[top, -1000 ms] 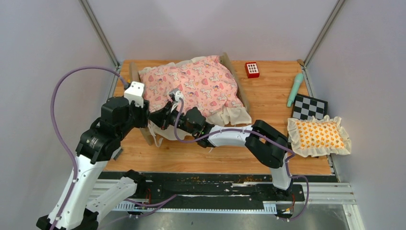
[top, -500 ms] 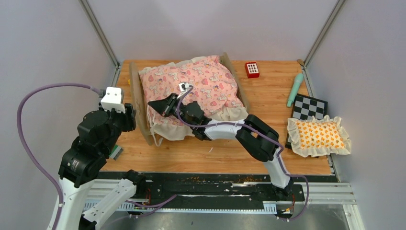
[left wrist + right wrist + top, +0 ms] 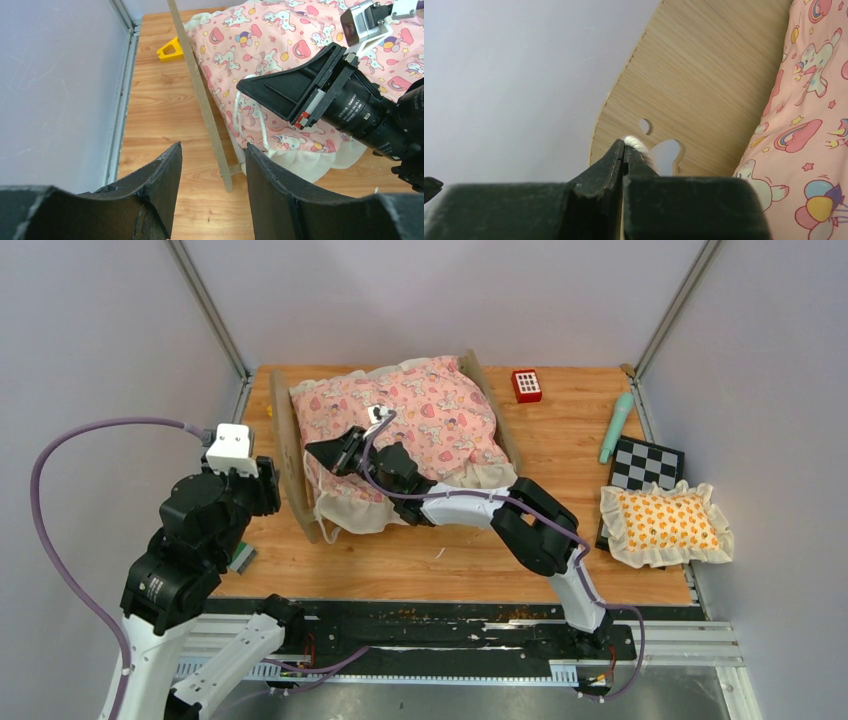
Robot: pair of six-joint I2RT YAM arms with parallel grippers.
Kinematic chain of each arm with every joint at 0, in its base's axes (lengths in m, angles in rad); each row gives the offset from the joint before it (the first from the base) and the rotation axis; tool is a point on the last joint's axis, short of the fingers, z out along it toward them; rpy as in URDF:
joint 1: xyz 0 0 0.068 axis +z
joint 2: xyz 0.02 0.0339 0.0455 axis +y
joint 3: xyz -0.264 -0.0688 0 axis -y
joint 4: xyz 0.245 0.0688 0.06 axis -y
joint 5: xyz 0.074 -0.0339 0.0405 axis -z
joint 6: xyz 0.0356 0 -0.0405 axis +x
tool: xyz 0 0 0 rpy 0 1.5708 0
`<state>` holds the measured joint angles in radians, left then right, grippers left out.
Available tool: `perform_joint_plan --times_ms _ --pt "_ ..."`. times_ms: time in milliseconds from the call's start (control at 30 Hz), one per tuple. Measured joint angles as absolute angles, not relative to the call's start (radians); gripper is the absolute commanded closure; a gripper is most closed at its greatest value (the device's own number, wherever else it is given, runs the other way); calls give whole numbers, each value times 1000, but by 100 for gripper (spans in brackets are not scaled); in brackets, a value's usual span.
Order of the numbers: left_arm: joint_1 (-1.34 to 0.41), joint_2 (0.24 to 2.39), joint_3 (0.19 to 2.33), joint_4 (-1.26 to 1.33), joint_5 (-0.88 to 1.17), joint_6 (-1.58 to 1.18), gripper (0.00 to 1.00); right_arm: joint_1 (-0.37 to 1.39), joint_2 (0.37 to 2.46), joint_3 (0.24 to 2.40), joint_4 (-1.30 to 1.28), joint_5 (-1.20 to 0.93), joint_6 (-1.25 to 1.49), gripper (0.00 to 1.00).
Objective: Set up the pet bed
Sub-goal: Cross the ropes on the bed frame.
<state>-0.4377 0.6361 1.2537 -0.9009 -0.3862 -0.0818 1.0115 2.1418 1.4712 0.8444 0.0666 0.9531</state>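
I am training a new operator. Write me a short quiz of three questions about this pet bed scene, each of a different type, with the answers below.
1. True or false: the right end effector is shut on a white cord.
2. Where does the small orange-patterned frilled pillow lie? A: on top of the pink quilt. B: at the right side of the table, by the black-and-white checkered board. C: under the left arm.
3. Fill in: the left end effector is ____ and has nothing between its fingers.

Key: 1 true; 2 B; 3 open.
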Motion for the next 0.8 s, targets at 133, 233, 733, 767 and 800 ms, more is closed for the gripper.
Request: perform_joint_plan --times_ms 133,233,733,767,800 --pt "-438 627 1247 -903 -396 -82 42 1016 2142 1493 794 63 908 100" --pt "-438 621 1244 -905 -401 -82 43 1023 2144 1497 762 55 890 100" --pt "-438 604 1231 -913 -404 -82 42 1034 2221 1541 718 -52 907 100" --pt "-438 603 1230 -914 -404 -82 42 1034 2221 1541 710 -50 907 100" --pt "-438 601 1229 -915 -404 -82 42 1034 2221 1541 697 -46 903 100"
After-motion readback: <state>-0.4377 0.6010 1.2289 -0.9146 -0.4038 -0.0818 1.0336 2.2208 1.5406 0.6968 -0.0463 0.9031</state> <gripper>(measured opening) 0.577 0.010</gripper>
